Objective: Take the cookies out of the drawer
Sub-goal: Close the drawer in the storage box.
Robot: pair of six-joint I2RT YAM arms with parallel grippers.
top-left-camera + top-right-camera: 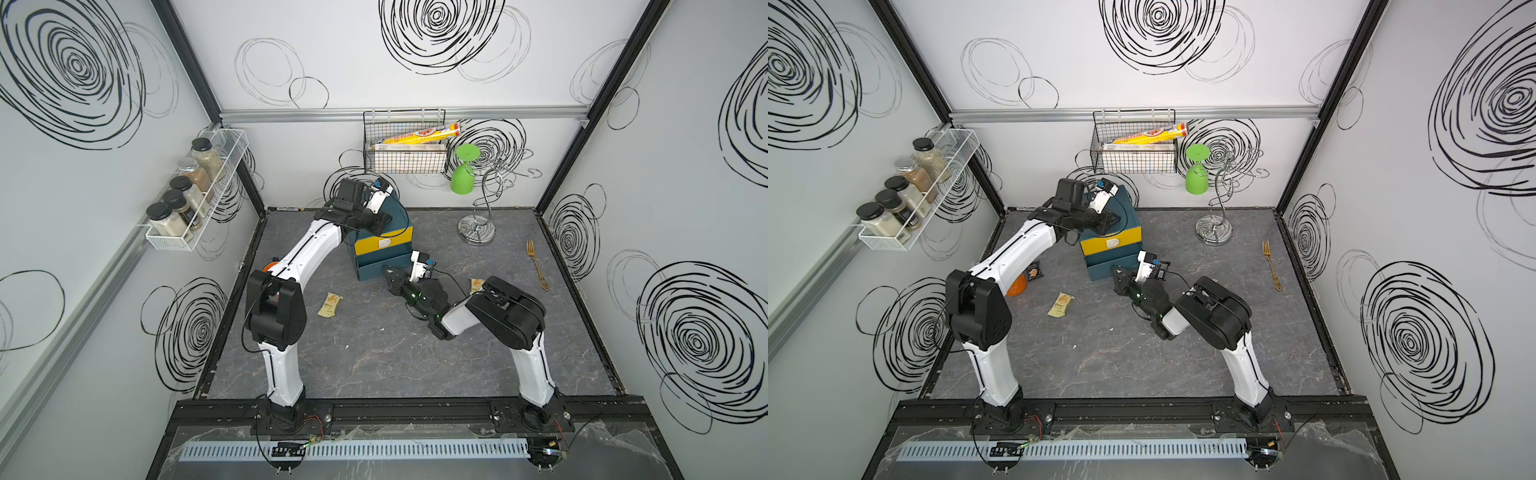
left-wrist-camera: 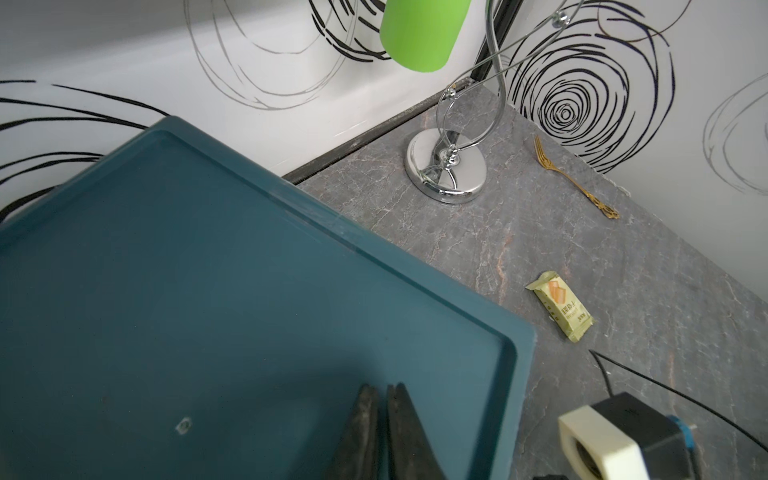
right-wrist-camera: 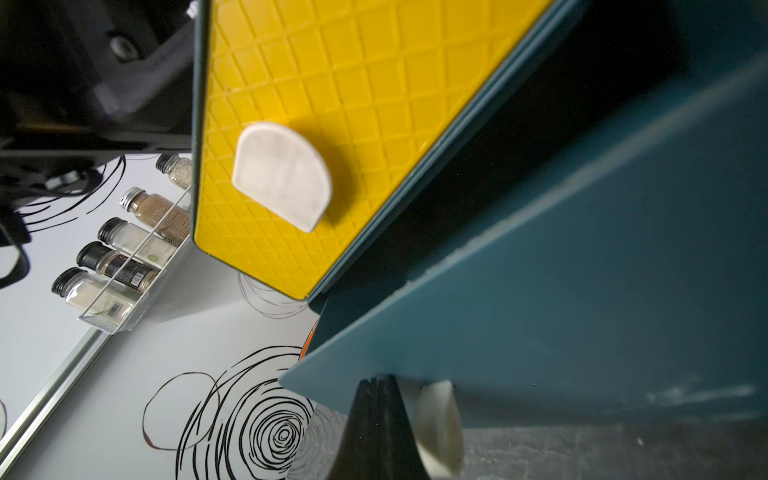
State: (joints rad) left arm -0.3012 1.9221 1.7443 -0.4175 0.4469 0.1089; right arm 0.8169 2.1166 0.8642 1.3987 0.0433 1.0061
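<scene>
The teal drawer unit has a yellow upper drawer and a teal lower drawer pulled partway out; its inside is dark. My left gripper is shut and empty on the unit's top. My right gripper is shut, tips against the lower drawer's front beside its white handle. Of the cookies, one pale yellow packet lies on the table, another by the right arm, and a black one near the left arm.
A chrome stand with a green cup is at the back right, a gold fork right of it. A wire basket with a yellow tube hangs on the back wall. The spice rack is on the left wall.
</scene>
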